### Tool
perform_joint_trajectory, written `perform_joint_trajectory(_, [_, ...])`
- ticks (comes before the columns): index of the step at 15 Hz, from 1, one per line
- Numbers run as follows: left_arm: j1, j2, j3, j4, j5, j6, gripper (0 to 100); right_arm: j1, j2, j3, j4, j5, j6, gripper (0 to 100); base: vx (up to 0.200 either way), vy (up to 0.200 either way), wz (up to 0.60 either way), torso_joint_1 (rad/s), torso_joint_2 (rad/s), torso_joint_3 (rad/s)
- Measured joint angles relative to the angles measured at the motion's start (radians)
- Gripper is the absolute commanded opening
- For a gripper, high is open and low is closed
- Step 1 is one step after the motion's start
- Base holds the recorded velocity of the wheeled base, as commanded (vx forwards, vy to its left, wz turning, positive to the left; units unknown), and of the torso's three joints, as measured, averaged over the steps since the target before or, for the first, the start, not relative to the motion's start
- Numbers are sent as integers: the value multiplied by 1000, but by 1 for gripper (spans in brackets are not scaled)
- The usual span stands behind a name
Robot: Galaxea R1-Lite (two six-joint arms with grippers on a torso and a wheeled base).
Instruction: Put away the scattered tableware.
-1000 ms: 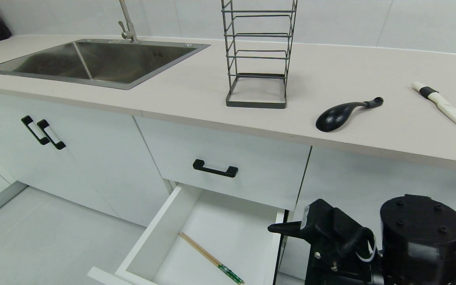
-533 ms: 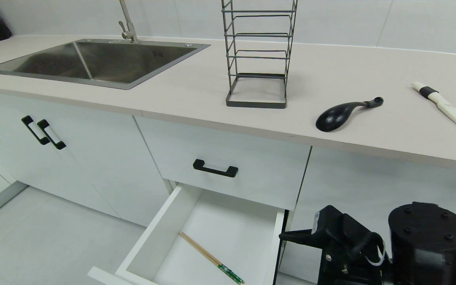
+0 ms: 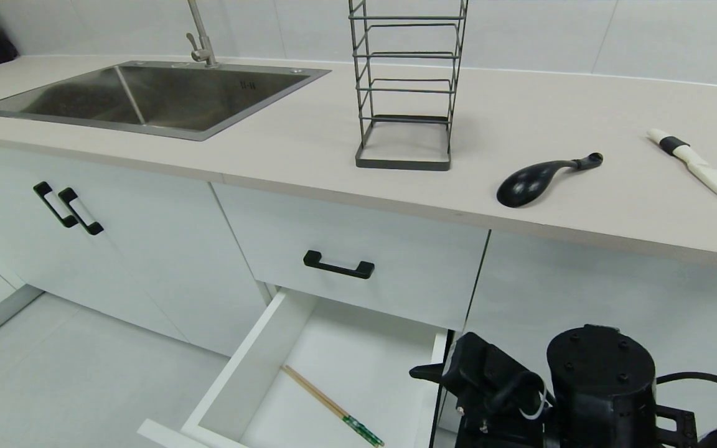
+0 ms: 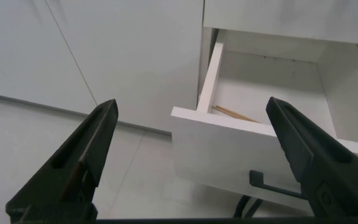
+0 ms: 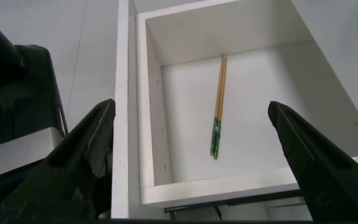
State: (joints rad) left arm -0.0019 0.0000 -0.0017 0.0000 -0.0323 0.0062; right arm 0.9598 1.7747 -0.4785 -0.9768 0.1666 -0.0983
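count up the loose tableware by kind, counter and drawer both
chopsticks: 2, one pair, in the open drawer
spoon: 1, black, on the counter
knife: 1, white, on the counter
total: 4

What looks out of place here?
A black spoon and a white knife lie loose on the countertop, not put away. The lower drawer stands open with chopsticks inside. Nothing is spilled or damaged.
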Motion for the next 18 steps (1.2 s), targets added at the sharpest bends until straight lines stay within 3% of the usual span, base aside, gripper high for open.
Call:
perform_joint_trajectory(11, [0, 0, 0, 0, 0, 0, 100, 0, 79, -139, 5, 3, 1, 100, 0, 0, 0, 0, 0, 0])
perform_joint_trajectory(18, [1, 0, 0, 0, 0, 0, 100, 14, 87, -187, 9, 0, 28, 100, 0, 0, 0, 212, -377, -160])
